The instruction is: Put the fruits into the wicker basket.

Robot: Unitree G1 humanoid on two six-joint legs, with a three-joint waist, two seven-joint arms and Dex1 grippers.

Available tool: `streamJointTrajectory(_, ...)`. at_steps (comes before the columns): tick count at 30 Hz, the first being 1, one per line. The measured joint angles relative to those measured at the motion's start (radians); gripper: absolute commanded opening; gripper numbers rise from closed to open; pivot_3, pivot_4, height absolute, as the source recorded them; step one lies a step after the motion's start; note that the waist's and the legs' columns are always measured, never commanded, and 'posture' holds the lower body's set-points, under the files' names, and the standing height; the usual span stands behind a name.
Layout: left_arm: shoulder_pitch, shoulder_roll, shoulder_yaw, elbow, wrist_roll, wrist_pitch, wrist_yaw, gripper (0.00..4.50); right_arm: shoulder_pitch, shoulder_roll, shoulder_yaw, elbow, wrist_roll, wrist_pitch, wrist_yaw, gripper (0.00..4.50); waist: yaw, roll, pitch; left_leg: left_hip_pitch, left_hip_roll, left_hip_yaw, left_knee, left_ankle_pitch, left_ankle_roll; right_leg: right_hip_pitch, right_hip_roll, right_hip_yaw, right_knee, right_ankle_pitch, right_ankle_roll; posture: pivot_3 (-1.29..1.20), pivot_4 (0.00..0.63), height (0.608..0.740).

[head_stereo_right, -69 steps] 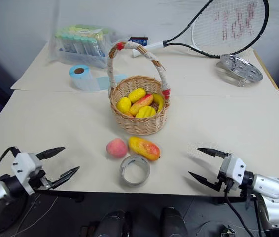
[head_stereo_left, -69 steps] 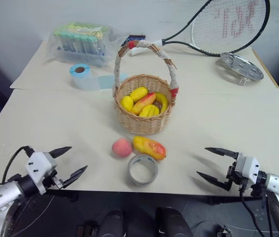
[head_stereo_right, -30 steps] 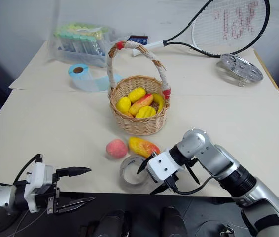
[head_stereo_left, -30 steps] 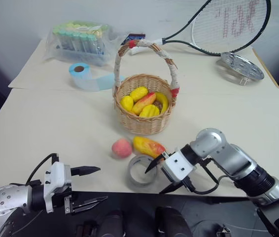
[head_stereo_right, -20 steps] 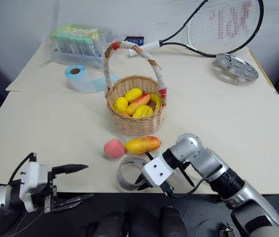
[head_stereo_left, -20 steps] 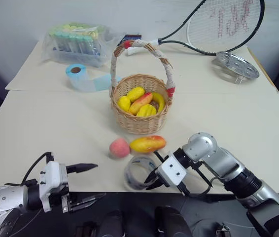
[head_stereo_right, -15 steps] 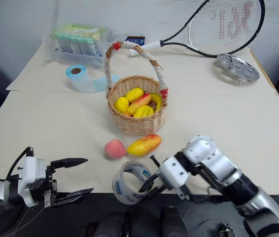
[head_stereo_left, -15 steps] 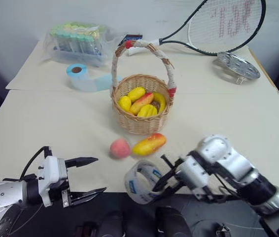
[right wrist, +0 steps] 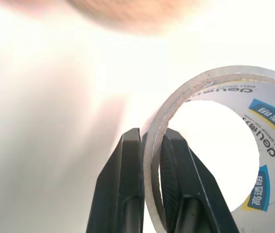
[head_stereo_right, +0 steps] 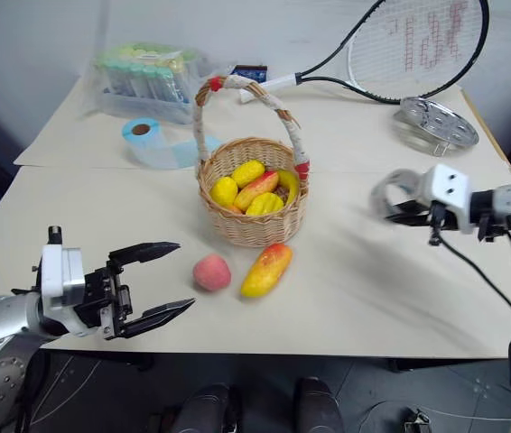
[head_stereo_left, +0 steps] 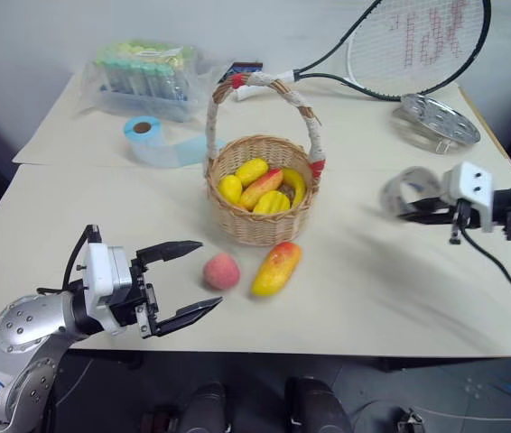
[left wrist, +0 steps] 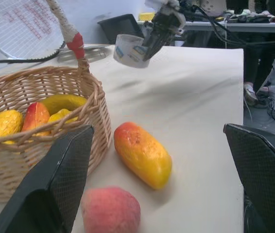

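Observation:
The pink-red peach (head_stereo_right: 211, 271) and the yellow mango (head_stereo_right: 265, 269) with its orange blush lie on the table just in front of the wicker basket (head_stereo_left: 260, 225). Yellow fruit lies inside the basket. My left gripper (head_stereo_right: 186, 274) is open and level. It sits just left of the peach without touching it, and its fingers (left wrist: 50, 194) frame both fruits in the left wrist view. My right gripper (head_stereo_left: 413, 214) hangs over the table's right side, shut on the wall of a tape roll (right wrist: 266, 121).
A tennis racket (head_stereo_left: 409, 45) and a metal disc (head_stereo_left: 441, 117) lie at the back right. A blue label roll (head_stereo_left: 147, 137) and a bag of tubes (head_stereo_left: 143, 77) sit at the back left. The table's front edge (head_stereo_left: 328, 347) runs just in front of my left gripper.
My right gripper shut on the tape roll, lifted it from in front of the fruits and swung it to the right. The mango got turned. My left gripper rose toward the peach.

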Motion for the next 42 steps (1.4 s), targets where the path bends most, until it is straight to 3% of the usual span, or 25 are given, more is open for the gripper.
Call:
streamJointTrajectory(5, -0.022, -0.006, -0.032, 0.024, 0.026, -0.011, 0.006, 4.50, -0.053, 0.060, 0.024, 0.245, -0.139, 0.003, -0.090, 2.06, -0.004, 0.000, 0.001, -0.002, 0.001, 0.011, 0.000, 0.000, 0.000, -0.009, 0.004, 0.001, 0.008, 0.001, 0.001, 0.00, 0.150, 0.740)
streamJointTrajectory(12, 0.026, -0.007, -0.023, 0.030, 0.055, -0.028, 0.009, 4.50, -0.053, 0.078, -0.042, 0.307, -0.158, -0.051, -0.148, 4.42, 0.002, 0.001, 0.003, 0.001, -0.002, 0.019, 0.005, 0.003, 0.004, -0.011, 0.000, 0.011, 0.011, 0.004, 0.008, 0.00, 0.150, 0.740)
streamJointTrajectory(19, 0.206, 0.003, 0.157, 0.089, 0.071, -0.042, 0.009, 4.50, -0.026, -0.010, -0.188, 0.263, -0.063, -0.157, 0.043, 4.47, 0.001, 0.001, 0.004, 0.000, 0.000, 0.021, 0.002, 0.000, 0.004, -0.013, -0.001, 0.013, 0.008, 0.004, 0.007, 0.00, 0.150, 0.740)
streamJointTrajectory(24, 0.298, 0.003, 0.291, 0.226, 0.116, -0.104, -0.014, 4.50, 0.060, -0.001, -0.299, 0.148, 0.079, -0.163, 0.199, 4.47, -0.003, 0.001, 0.004, 0.002, 0.000, 0.022, 0.003, -0.001, 0.005, -0.012, -0.001, 0.013, 0.008, 0.004, 0.007, 0.00, 0.150, 0.740)
streamJointTrajectory(29, 0.378, 0.004, 0.412, 0.514, 0.196, -0.256, -0.075, 4.50, 0.555, 0.181, -0.356, -0.522, 0.396, 0.206, 0.168, 4.47, 0.003, -0.006, -0.001, 0.000, 0.008, 0.020, 0.001, -0.005, 0.001, -0.014, -0.001, 0.010, 0.009, 0.001, 0.003, 0.00, 0.150, 0.740)
streamJointTrajectory(32, 0.412, 0.003, 0.465, 0.557, 0.198, -0.281, -0.081, 4.50, 0.835, 0.264, -0.343, -0.909, 0.509, 0.355, 0.066, 4.47, 0.024, -0.004, 0.000, -0.001, 0.006, 0.020, 0.001, -0.009, 0.002, -0.015, -0.004, 0.009, 0.010, 0.001, 0.002, 0.00, 0.150, 0.740)
streamJointTrajectory(36, 0.451, 0.008, 0.473, 0.516, 0.181, -0.234, -0.103, 4.50, 0.984, 0.378, -0.326, -1.186, 0.538, 0.297, 0.027, 4.47, 0.026, -0.009, -0.003, 0.002, 0.006, 0.021, 0.003, -0.016, 0.004, -0.012, -0.004, 0.010, 0.007, 0.003, 0.004, 0.00, 0.150, 0.740)
streamJointTrajectory(42, 0.308, 0.129, 0.323, 0.343, 0.078, -0.035, -0.134, 4.50, 1.011, 0.492, -0.281, -1.229, 0.440, 0.110, -0.015, 4.47, 0.035, -0.016, -0.007, 0.003, 0.006, 0.020, 0.003, -0.013, 0.002, -0.012, -0.006, 0.010, 0.007, 0.006, 0.001, 0.00, 0.150, 0.740)
